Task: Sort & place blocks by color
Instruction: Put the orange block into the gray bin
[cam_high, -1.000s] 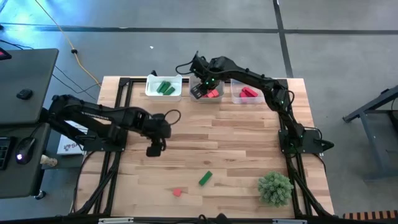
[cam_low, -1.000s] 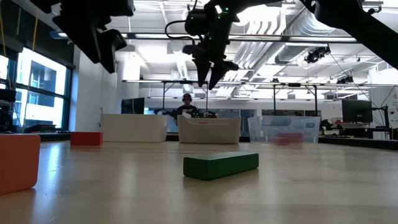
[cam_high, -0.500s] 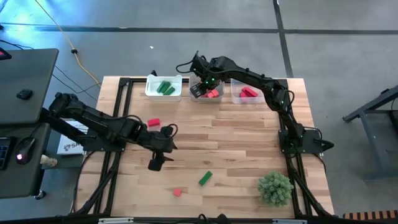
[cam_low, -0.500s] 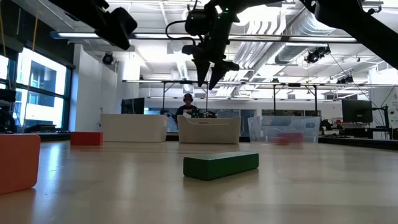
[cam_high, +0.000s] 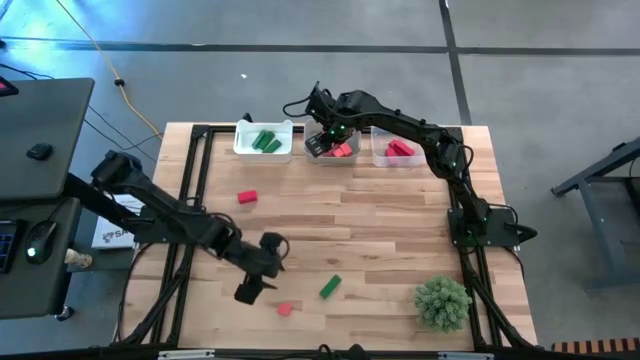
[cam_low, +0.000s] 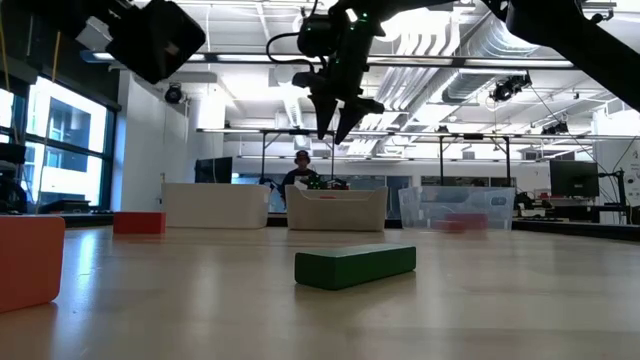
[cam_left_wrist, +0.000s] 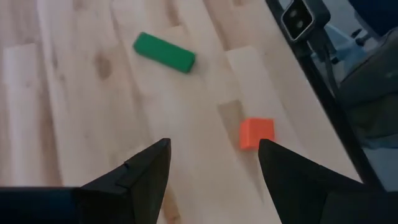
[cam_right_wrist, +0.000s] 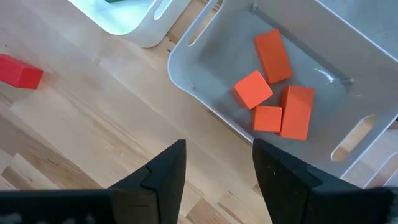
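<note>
Hovering left tool (cam_high: 247, 292) open nr salmon cube (cam_high: 285, 309) by table edge (cam_high: 330, 349), right tool (cam_high: 318, 149) open over middle tray (cam_high: 345, 158)

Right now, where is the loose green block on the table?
In the high view the green block lies near the table's front edge, between the small salmon-pink cube and the bushy plant ball.

My left gripper (cam_high: 250, 291) hangs low over the table's near side, fingers spread; my right gripper (cam_high: 318, 146) hovers far back, fingers parted.
</note>
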